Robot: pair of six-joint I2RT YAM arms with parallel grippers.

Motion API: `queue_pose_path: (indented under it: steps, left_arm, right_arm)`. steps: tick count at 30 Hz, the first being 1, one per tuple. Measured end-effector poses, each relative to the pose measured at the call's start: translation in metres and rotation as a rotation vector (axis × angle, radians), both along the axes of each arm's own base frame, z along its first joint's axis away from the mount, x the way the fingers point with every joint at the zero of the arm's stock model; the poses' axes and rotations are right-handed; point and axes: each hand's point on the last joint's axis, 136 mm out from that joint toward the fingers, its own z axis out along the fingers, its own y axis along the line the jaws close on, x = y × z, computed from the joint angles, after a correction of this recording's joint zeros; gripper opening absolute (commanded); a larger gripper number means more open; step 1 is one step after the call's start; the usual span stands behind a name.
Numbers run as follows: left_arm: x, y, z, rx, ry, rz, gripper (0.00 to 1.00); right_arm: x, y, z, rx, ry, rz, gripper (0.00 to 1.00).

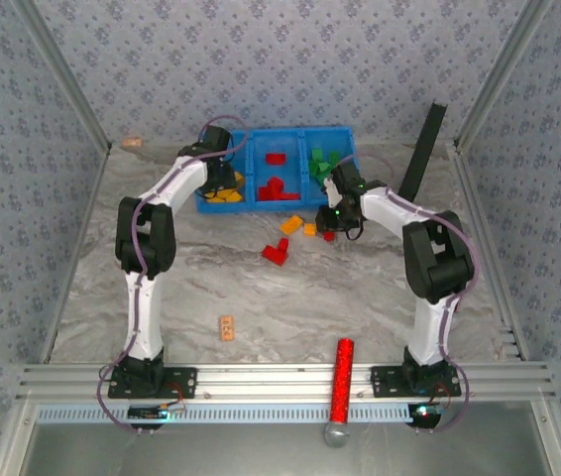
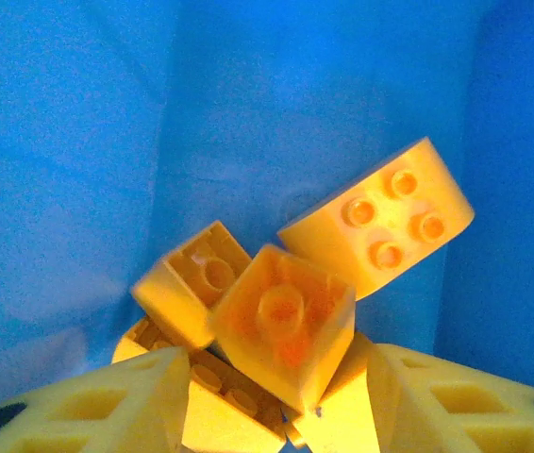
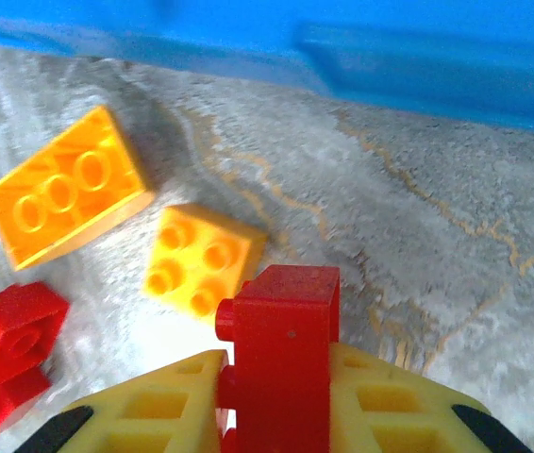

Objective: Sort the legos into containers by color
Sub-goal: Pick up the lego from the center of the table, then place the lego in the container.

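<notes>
The three joined blue containers (image 1: 261, 136) stand at the back of the table. My left gripper (image 1: 223, 178) reaches into the left bin and is open. Its yellow fingers (image 2: 107, 406) stand apart around a pile of yellow legos (image 2: 380, 226), and one yellow brick (image 2: 286, 321) sits loose between them. Red legos (image 1: 277, 186) fill the middle bin and green ones (image 1: 322, 164) the right bin. My right gripper (image 3: 281, 354) is shut on a red brick (image 3: 286, 330), just in front of the bins. Beside it lie a small yellow brick (image 3: 201, 260), an orange brick (image 3: 64, 184) and red bricks (image 3: 3, 349).
A flat tan block (image 1: 227, 327) lies on the marble table near the front. A red glittery cylinder (image 1: 341, 382) rests across the front rail. A black bar (image 1: 422, 154) leans at the back right. A small tan object (image 1: 132, 143) sits at the back left corner.
</notes>
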Motion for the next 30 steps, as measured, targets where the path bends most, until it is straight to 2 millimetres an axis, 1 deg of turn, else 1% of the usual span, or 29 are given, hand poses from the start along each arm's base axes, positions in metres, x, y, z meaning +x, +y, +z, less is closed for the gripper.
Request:
queue_pose_path:
  steps: [5,7,9,11,13,15,17,18,20,22,26,30]
  left_arm:
    - [-0.004,-0.001,-0.004,-0.007,0.004,-0.005,0.57]
    - [-0.010,-0.001,-0.005,-0.019,0.010,-0.011,0.58]
    - [-0.017,-0.001,0.001,-0.028,0.009,-0.019,0.59]
    - [-0.027,0.001,0.015,-0.040,-0.009,-0.024,0.59]
    - [-0.039,0.003,0.035,-0.053,-0.036,-0.031,0.60]
    - [-0.050,0.007,0.056,-0.063,-0.072,-0.034,0.61]
    - [-0.062,0.009,0.074,-0.074,-0.104,-0.039,0.62]
    - [-0.070,0.011,0.082,-0.078,-0.120,-0.042,0.62]
    - [-0.086,0.013,0.091,-0.080,-0.134,-0.053,0.62]
    - [-0.101,0.011,0.091,-0.079,-0.130,-0.069,0.62]
    - [-0.133,-0.002,0.076,-0.072,-0.081,-0.138,0.63]
    - [-0.161,-0.016,0.060,-0.064,-0.030,-0.199,0.64]
  right_arm:
    - [-0.009,0.008,0.034,-0.013,-0.056,0.037,0.25]
    - [-0.005,0.014,0.048,-0.018,-0.087,0.057,0.25]
    - [0.001,0.021,0.065,-0.017,-0.126,0.070,0.26]
    - [0.010,0.029,0.085,-0.011,-0.174,0.086,0.25]
    - [0.026,0.041,0.109,0.001,-0.240,0.101,0.26]
    - [0.041,0.052,0.125,0.013,-0.291,0.113,0.26]
    - [0.054,0.063,0.134,0.016,-0.328,0.128,0.26]
    - [0.061,0.068,0.136,0.016,-0.339,0.133,0.26]
    - [0.073,0.080,0.133,0.011,-0.353,0.147,0.27]
    - [0.084,0.089,0.126,0.003,-0.354,0.160,0.27]
    - [0.103,0.109,0.106,-0.006,-0.347,0.184,0.27]
    - [0.112,0.121,0.089,-0.007,-0.333,0.194,0.28]
